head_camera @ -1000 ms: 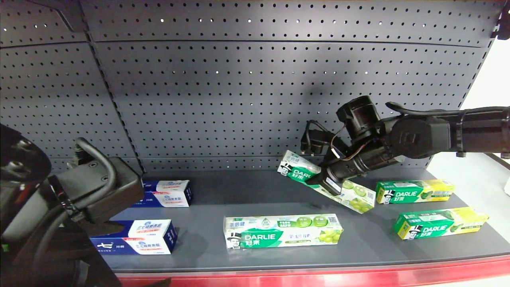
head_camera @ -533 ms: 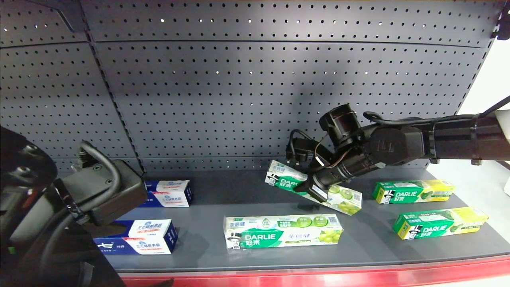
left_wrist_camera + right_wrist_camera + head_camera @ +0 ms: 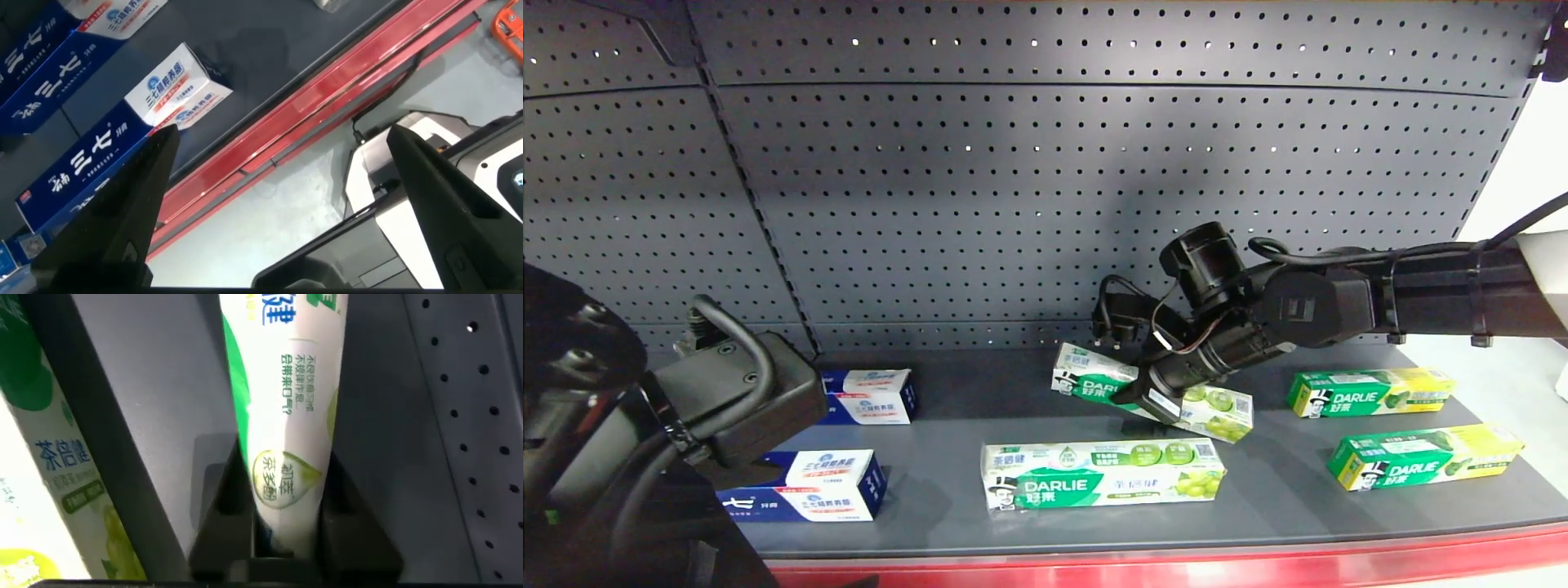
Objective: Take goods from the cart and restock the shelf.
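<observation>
My right gripper (image 3: 1150, 398) is shut on a green-and-white toothpaste box (image 3: 1094, 377) around its middle, low over the back of the grey shelf (image 3: 980, 400). The box is tilted, its left end higher. In the right wrist view the box (image 3: 282, 400) runs between both fingers (image 3: 225, 498), with the gripper (image 3: 282, 502) closed on it. Seen from the left wrist, my left gripper (image 3: 278, 204) is open and empty, above the shelf's red front edge (image 3: 327, 90) at the left end.
A long green box (image 3: 1103, 475) lies just in front of the held one. Two green-yellow boxes (image 3: 1372, 390) (image 3: 1425, 456) lie at the right. Blue-and-white boxes (image 3: 866, 396) (image 3: 800, 486) lie at the left. A pegboard wall (image 3: 1013, 204) backs the shelf.
My right gripper has carried the green box leftward and lower toward the shelf, and the box lies flatter. The left arm has barely shifted.
</observation>
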